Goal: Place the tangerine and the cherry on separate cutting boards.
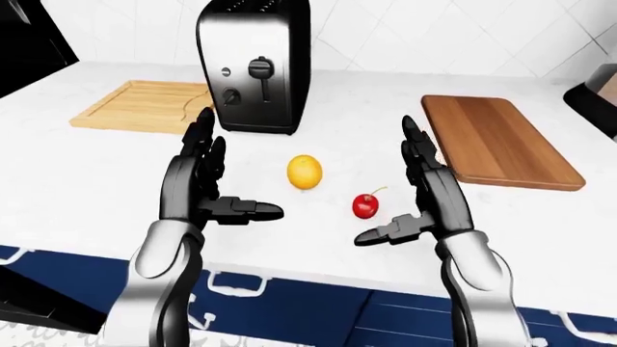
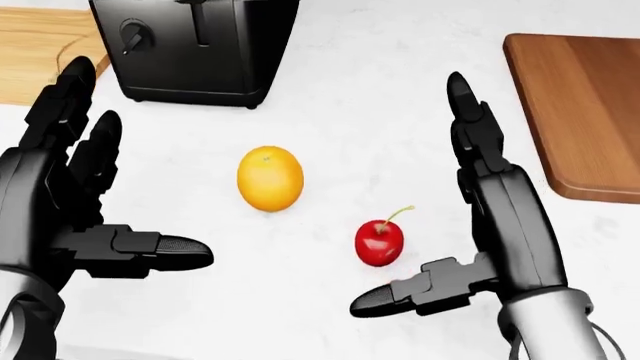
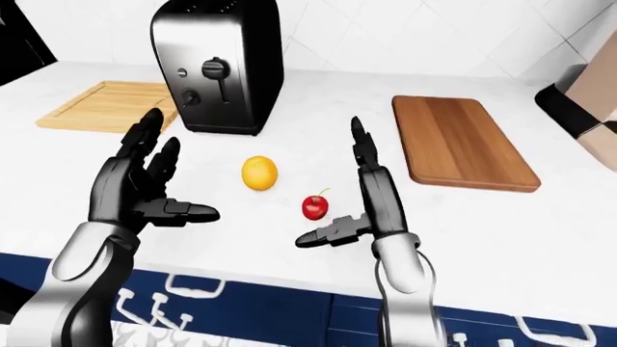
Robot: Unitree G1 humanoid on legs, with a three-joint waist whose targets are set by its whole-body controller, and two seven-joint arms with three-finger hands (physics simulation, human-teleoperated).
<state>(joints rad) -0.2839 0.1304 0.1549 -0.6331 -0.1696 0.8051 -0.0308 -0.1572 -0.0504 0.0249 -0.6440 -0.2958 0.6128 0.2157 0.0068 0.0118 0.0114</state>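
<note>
An orange tangerine (image 2: 270, 178) lies on the white counter, just below the toaster. To its lower right lies a red cherry (image 2: 379, 242) with a thin stem. My left hand (image 2: 135, 176) is open to the left of the tangerine, thumb pointing toward it, touching nothing. My right hand (image 2: 415, 199) is open just right of the cherry, with its thumb below the fruit and apart from it. A light wooden cutting board (image 1: 139, 107) lies at the left of the left-eye view. A dark wooden cutting board (image 1: 497, 141) lies at the right.
A black and silver toaster (image 1: 255, 69) stands between the two boards, close above the tangerine. The counter's near edge (image 1: 318, 285) runs over blue drawers. A tan box with a dark base (image 3: 590, 101) stands at the far right.
</note>
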